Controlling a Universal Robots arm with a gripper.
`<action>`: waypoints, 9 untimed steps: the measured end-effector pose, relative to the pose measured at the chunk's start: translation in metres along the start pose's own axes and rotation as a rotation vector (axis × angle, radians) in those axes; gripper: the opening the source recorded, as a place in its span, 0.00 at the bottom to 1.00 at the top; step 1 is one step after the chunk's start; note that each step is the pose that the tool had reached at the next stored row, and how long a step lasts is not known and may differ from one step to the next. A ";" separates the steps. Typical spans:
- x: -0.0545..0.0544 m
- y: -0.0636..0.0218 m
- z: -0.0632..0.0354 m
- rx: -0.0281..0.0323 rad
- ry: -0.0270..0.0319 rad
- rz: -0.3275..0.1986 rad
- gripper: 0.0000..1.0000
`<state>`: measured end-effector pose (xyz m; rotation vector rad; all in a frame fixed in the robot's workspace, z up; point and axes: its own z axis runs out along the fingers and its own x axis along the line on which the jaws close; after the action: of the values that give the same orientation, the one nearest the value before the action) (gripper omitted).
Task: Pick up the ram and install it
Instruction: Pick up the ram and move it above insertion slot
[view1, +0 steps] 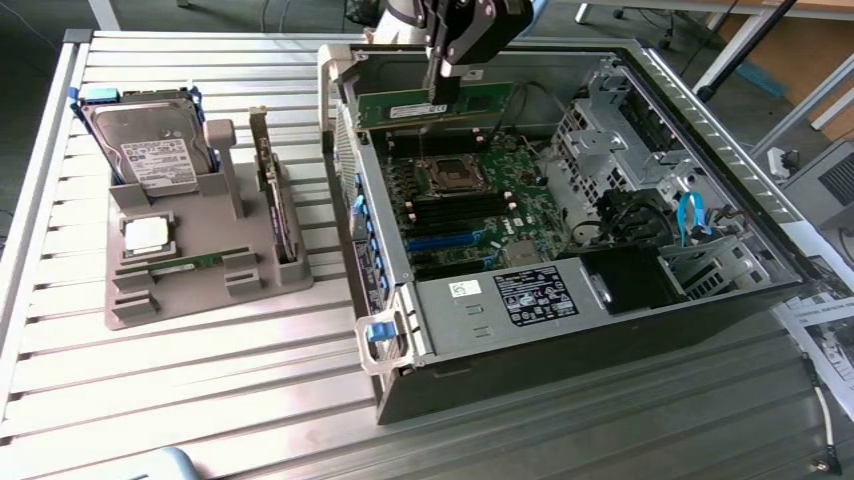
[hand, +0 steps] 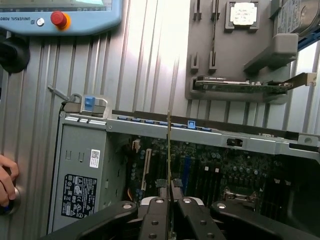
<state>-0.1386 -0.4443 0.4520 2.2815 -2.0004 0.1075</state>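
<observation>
Figure: memory installation, carry phase. 1 gripper hung over the far side of the open computer case, its claw closed almost fully onto the upper long edge of the ram. The ram was off the grey parts holder and in the air, long edge level and contact edge down, the attitude a slot requires.

In the wrist view the ram appeared edge-on as a thin vertical line running out from between the 2 fingertips of the gripper, with the motherboard behind it. A grip near mid-length probably kept the stick from tipping. It touched nothing else; by judgement it was not yet seated.

The memory slots, black, lay on the motherboard just beside the processor socket. The case lay on its side with the panel off, giving access from above.

On the holder, well apart on the slatted table, remained the hard drive, the processor chip and the expansion card, each upright or nested in its own recess for easy grasping.

A person's hand rested at the table edge, below the teach pendant.
</observation>
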 end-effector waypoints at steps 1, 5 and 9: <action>0.000 -0.0011 0.0000 -0.0001 0.0002 0.000 0.13; 0.000 -0.0032 0.0000 0.0000 0.0003 0.000 0.13; 0.001 -0.0052 -0.0001 0.0000 0.0005 0.000 0.13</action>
<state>-0.1334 -0.4443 0.4520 2.2812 -2.0002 0.1080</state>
